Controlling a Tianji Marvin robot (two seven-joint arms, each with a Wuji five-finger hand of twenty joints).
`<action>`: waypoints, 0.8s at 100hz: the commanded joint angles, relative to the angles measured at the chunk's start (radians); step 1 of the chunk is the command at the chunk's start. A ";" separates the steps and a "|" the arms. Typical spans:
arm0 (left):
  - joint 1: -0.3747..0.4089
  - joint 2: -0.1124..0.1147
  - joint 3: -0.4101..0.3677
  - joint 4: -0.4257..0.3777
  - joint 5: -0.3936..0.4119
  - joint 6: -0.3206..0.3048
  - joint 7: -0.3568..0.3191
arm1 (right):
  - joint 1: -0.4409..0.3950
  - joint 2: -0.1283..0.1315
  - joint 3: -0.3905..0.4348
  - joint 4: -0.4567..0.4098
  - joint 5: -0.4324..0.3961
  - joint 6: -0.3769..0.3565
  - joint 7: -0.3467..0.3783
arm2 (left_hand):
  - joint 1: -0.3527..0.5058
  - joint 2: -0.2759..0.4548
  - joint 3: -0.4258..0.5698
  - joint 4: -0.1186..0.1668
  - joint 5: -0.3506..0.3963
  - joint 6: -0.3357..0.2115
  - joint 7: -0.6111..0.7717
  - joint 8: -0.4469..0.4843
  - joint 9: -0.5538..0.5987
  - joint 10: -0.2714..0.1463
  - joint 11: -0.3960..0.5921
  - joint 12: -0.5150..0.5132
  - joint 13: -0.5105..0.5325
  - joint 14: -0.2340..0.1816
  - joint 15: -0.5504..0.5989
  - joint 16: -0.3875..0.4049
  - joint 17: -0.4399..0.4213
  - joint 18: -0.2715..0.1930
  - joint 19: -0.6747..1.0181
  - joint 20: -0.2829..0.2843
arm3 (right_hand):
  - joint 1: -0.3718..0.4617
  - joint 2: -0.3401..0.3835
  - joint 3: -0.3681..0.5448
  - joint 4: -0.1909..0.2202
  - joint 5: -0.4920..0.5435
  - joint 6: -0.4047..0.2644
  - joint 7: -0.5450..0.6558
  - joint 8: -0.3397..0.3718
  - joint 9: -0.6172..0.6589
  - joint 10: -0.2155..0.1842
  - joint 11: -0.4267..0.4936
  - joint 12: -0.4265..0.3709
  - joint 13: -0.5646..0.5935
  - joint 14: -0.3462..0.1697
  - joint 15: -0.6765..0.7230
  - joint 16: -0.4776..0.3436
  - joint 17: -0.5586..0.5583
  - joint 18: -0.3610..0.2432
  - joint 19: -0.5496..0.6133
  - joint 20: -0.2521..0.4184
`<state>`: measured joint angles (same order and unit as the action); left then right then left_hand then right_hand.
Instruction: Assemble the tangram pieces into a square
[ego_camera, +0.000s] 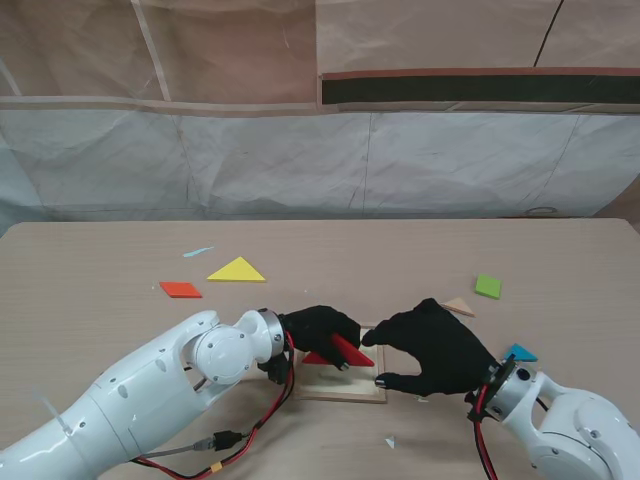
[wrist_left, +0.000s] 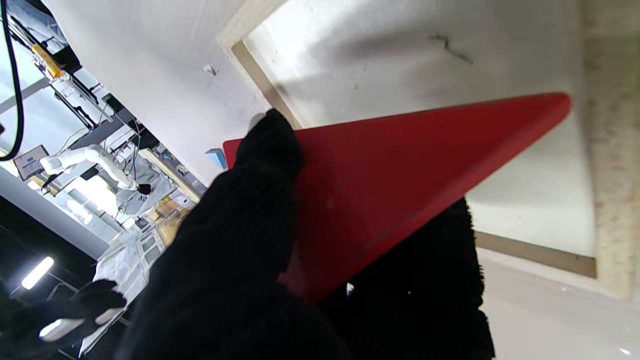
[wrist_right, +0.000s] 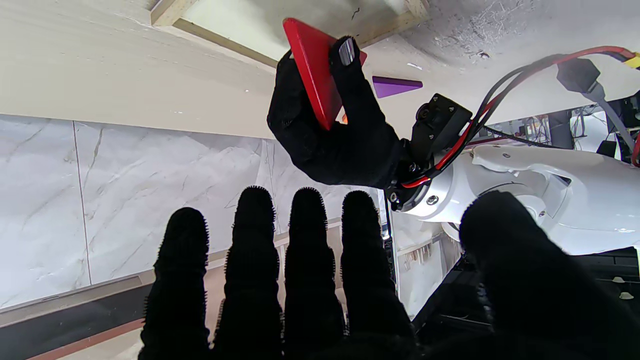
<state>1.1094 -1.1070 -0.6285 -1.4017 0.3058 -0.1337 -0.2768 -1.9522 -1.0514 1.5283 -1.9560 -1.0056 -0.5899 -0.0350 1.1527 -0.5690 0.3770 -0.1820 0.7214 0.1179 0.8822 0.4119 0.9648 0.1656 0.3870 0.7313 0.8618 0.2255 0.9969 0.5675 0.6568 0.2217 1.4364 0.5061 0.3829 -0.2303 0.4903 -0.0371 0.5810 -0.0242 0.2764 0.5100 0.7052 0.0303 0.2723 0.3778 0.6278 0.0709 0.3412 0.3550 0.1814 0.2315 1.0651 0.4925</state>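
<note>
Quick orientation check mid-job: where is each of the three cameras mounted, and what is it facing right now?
Stand view: above the shoulders, looking down at the wooden table; both arms show, left hand and right hand.
Left wrist view: along the fingers, facing the shallow wooden frame tray and the held red triangle piece.
Right wrist view: along its own spread fingers, facing the left hand.
Shared: all three show the red triangle piece.

A red triangle (ego_camera: 345, 350) is tilted on edge over the shallow wooden tray (ego_camera: 345, 392) at 6 o'clock. Flat on the table: yellow triangle (ego_camera: 237, 270) and orange parallelogram (ego_camera: 180, 290) at 10, green square (ego_camera: 488, 287) at 2, blue triangle (ego_camera: 520, 353) at 4.
</note>
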 joint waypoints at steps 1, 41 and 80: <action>-0.008 0.001 0.007 0.002 0.008 -0.006 -0.030 | -0.007 -0.005 -0.004 -0.004 0.001 0.001 0.010 | 0.097 0.021 0.027 0.062 0.006 -0.071 0.048 -0.002 -0.015 0.008 0.034 0.015 0.003 -0.011 0.055 0.024 0.012 -0.060 0.059 0.022 | -0.021 0.037 -0.027 -0.001 -0.026 -0.012 -0.015 -0.003 -0.035 -0.004 -0.012 -0.001 -0.018 -0.006 -0.022 -0.007 -0.021 0.002 -0.008 -0.003; -0.044 -0.008 0.061 0.055 0.018 -0.026 -0.022 | -0.005 -0.005 -0.010 -0.007 0.014 0.013 0.027 | 0.034 -0.014 0.044 0.054 -0.034 -0.085 0.027 0.002 -0.080 -0.013 0.046 -0.005 -0.050 -0.026 0.016 0.034 -0.051 -0.063 0.008 0.029 | -0.021 0.037 -0.028 -0.001 -0.016 -0.014 -0.008 0.000 -0.030 -0.005 -0.012 0.000 -0.015 -0.005 -0.022 -0.006 -0.021 0.006 -0.008 -0.002; -0.046 -0.026 0.074 0.067 -0.026 -0.019 -0.004 | -0.006 -0.005 -0.010 -0.008 0.016 0.019 0.029 | 0.067 0.024 0.058 0.060 -0.006 -0.082 0.096 0.010 0.000 0.002 0.104 0.035 0.036 -0.052 0.131 0.031 0.056 -0.092 0.122 0.058 | -0.020 0.036 -0.028 -0.001 -0.014 -0.014 -0.007 0.000 -0.027 -0.005 -0.012 0.001 -0.014 -0.006 -0.023 -0.006 -0.021 0.007 -0.008 -0.001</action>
<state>1.0571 -1.1183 -0.5493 -1.3282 0.2946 -0.1640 -0.2725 -1.9519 -1.0520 1.5194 -1.9559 -0.9831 -0.5682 -0.0152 1.1298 -0.5686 0.3974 -0.1663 0.6868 0.0883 0.8996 0.4190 0.9404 0.1523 0.4592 0.7417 0.8444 0.1965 1.0395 0.5968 0.6579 0.1890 1.4849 0.5636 0.3829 -0.2303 0.4830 -0.0371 0.5810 -0.0242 0.2764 0.5099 0.7052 0.0303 0.2723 0.3778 0.6278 0.0709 0.3412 0.3550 0.1812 0.2315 1.0651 0.4925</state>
